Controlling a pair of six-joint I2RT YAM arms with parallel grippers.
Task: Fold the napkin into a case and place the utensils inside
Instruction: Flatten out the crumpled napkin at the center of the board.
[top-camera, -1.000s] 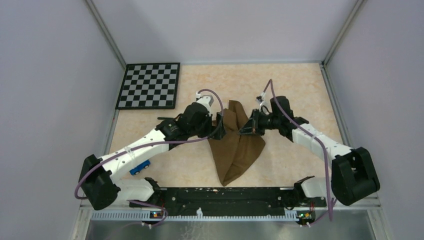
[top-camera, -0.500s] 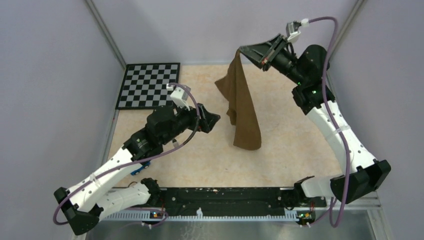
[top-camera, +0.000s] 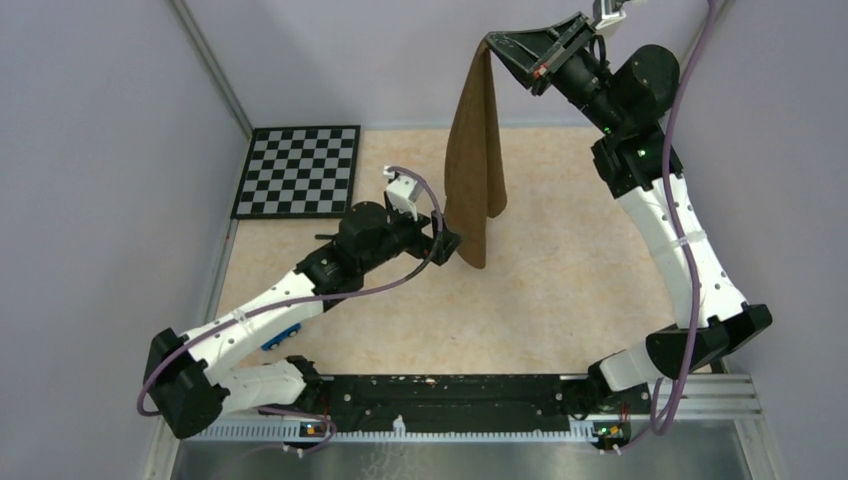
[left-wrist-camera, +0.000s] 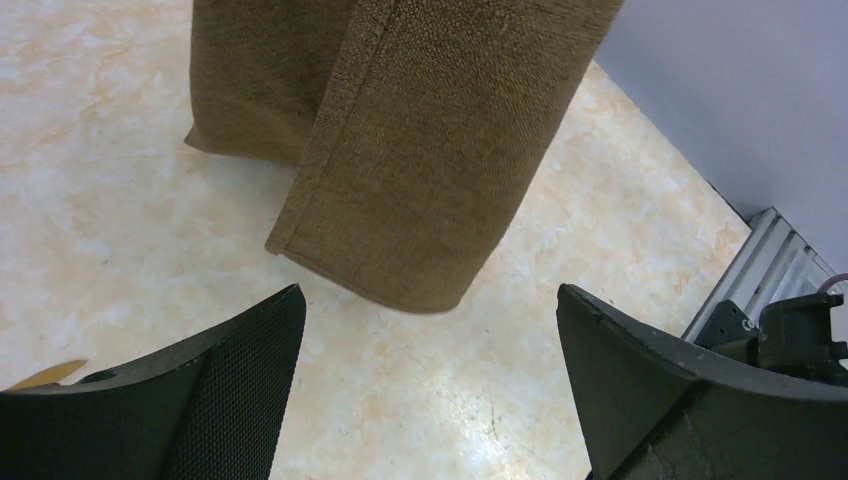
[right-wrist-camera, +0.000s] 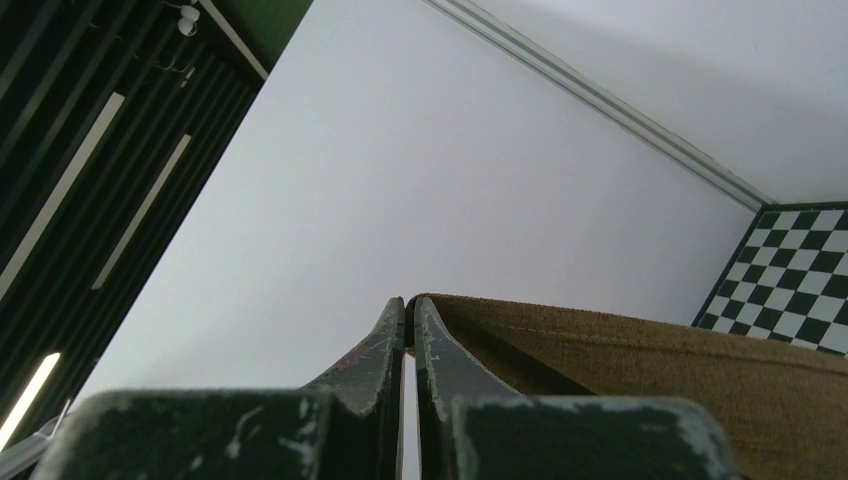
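The dark brown napkin hangs in a long, loosely doubled drape from my right gripper, which is shut on its top corner high above the table's back. In the right wrist view the jaws pinch the cloth edge. My left gripper is open and empty, level with the napkin's lower end and just left of it. In the left wrist view the hem hangs ahead of the spread fingers. A dark utensil end peeks out behind the left arm. A gold tip shows low left. The grey utensil is hidden.
A black-and-white checkerboard lies at the back left. A small blue toy car sits under the left arm near the front. Grey walls close in the table on the left, back and right. The arm bases' rail runs along the near edge.
My right gripper has lifted the napkin off the table and raised it higher, so it hangs straighter. My left gripper let go earlier and has risen to the napkin's lower end.
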